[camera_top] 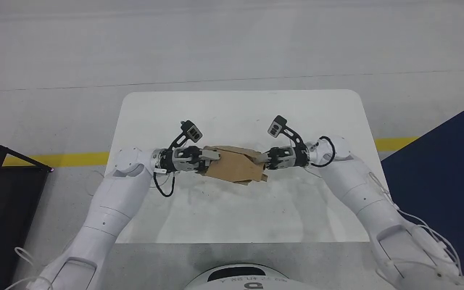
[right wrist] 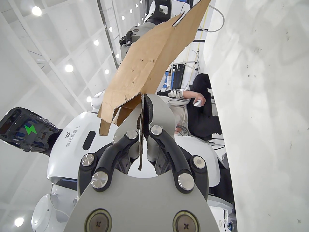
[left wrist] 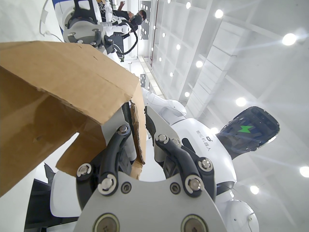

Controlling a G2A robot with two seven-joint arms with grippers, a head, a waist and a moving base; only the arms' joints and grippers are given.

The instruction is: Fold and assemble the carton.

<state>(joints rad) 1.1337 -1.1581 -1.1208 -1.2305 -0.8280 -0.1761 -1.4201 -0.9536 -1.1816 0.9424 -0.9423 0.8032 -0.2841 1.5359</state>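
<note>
Carton [camera_top: 232,167] half-folded — L pincer [left wrist: 138,114] + R pincer [right wrist: 144,102] tight on its opp. ends.

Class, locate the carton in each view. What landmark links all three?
Top view: carton over mid-table, between left gripper and right gripper.
Left wrist view: edge clamped in the left gripper, panel running toward the far arm.
Right wrist view: edge clamped in the right gripper.
Shared landmark: the white table.

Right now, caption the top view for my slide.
Left gripper and right gripper pinch opposite ends of the carton over the table.
</note>
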